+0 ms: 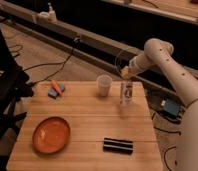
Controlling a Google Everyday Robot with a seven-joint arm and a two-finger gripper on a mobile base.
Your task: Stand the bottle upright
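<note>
The bottle (125, 93) is slim and off-white and hangs upright from my gripper, just above the wooden table (87, 120), near its far right edge, just right of the translucent cup (104, 85). My gripper (126, 75) is directly above the bottle's top, holding it. The white arm reaches in from the right.
A flat black bar (117, 145) lies near the front right of the table. An orange plate (51, 134) sits at the front left. A blue and orange item (56, 89) lies at the far left. Cables and a blue box (170, 107) are on the floor.
</note>
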